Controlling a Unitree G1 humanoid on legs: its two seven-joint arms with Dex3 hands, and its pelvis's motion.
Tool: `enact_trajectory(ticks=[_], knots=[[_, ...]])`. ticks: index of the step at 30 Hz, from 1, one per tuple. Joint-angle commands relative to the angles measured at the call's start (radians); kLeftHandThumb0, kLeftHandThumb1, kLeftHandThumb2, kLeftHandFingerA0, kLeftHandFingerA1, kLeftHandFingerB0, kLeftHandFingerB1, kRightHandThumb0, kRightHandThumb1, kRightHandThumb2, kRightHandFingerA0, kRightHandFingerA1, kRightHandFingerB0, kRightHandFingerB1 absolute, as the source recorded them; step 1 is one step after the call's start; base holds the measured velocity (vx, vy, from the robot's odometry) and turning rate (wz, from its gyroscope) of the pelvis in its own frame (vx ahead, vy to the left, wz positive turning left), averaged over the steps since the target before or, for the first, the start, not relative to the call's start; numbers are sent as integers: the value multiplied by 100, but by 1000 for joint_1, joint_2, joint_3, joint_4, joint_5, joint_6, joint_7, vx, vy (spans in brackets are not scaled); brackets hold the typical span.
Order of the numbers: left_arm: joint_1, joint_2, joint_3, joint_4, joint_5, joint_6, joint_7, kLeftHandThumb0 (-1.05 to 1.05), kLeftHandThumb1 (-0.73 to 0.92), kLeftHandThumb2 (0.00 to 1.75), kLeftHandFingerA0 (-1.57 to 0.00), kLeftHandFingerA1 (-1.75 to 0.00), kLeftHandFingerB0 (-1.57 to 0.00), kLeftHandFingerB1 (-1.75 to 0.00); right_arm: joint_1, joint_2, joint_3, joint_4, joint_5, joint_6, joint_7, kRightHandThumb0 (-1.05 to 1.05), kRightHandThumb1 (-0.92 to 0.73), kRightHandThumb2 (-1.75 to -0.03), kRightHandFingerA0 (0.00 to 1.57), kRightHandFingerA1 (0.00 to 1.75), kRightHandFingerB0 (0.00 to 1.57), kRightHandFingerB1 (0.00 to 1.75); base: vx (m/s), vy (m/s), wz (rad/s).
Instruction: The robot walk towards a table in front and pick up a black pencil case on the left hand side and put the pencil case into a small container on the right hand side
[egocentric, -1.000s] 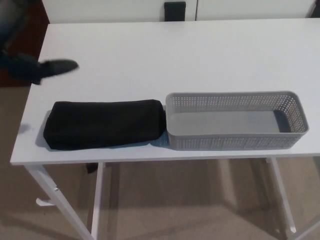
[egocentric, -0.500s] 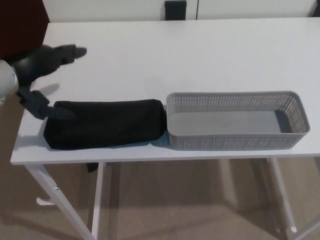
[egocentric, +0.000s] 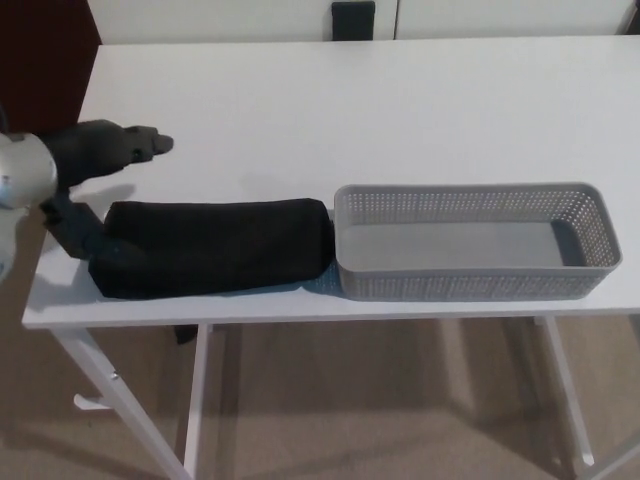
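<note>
Pencil case (egocentric: 215, 247), black and soft, lies lengthwise near the front edge of the white surface (egocentric: 360, 110), on its left half. Its right end touches the short left wall of the grey perforated container (egocentric: 465, 284), which stands along the same front edge. The left hand (egocentric: 95, 158) is at the case's left end and holds nothing. Its fingers (egocentric: 140, 143) are spread: the upper two stretch over the bare surface behind the case, and the thumb sits low against the case's left end.
</note>
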Motion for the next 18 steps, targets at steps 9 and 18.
enact_trajectory(ticks=[9,18], knots=[[-11,-92,-38,54,100,47,-3,-65,40,77,0,0,0,0,1,-23,21,-9,-36,-9,-32,-54,-53,-57,79,47,68,44,0,0,0],[-9,-151,-72,173,146,52,23,-58,40,76,0,0,0,0,8,-27,39,-12,-52,-8,-59,-53,-51,-56,80,46,69,44,0,0,0]])
